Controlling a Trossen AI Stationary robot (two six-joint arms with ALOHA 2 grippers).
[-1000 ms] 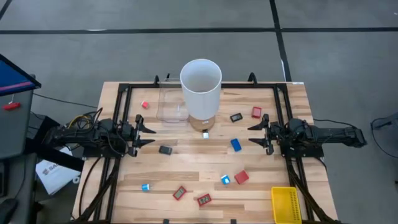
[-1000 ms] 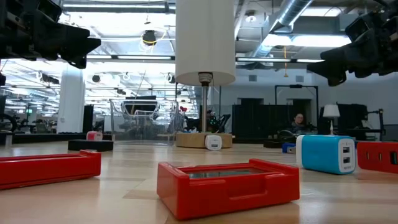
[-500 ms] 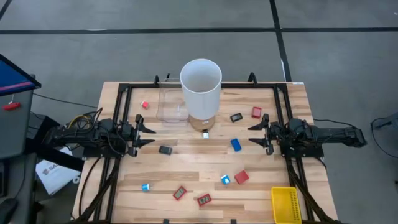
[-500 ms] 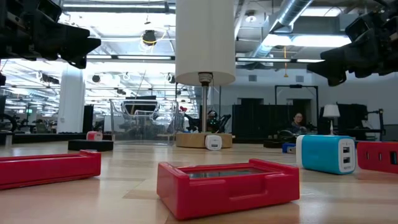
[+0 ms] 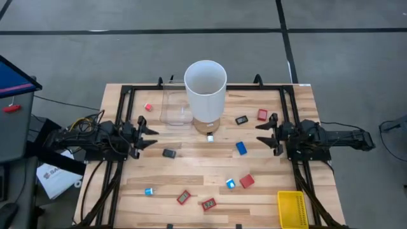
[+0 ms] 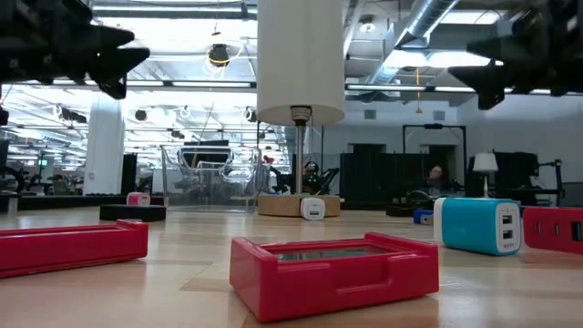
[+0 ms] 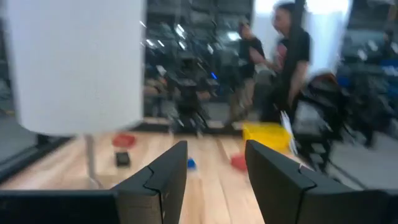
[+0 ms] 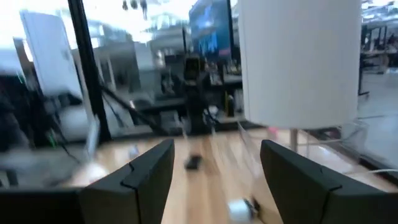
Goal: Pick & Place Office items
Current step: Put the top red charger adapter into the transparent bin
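Left gripper (image 5: 154,134): above the worktop's (image 5: 191,165) left side, jaws parted, holding nothing.
Right gripper (image 5: 257,134): above the right side, jaws apart, holding nothing.
Office items: scattered on the worktop; black piece (image 5: 168,152) near the left gripper, blue piece (image 5: 241,147) near the right gripper, 2 flat red pieces (image 5: 184,197) at the front.
White cylinder (image 5: 205,95): upright, centre rear.
Yellow basket (image 5: 292,208): front right corner.

Red flat piece (image 6: 333,271) lies nearest, teal block (image 6: 475,226) beside.
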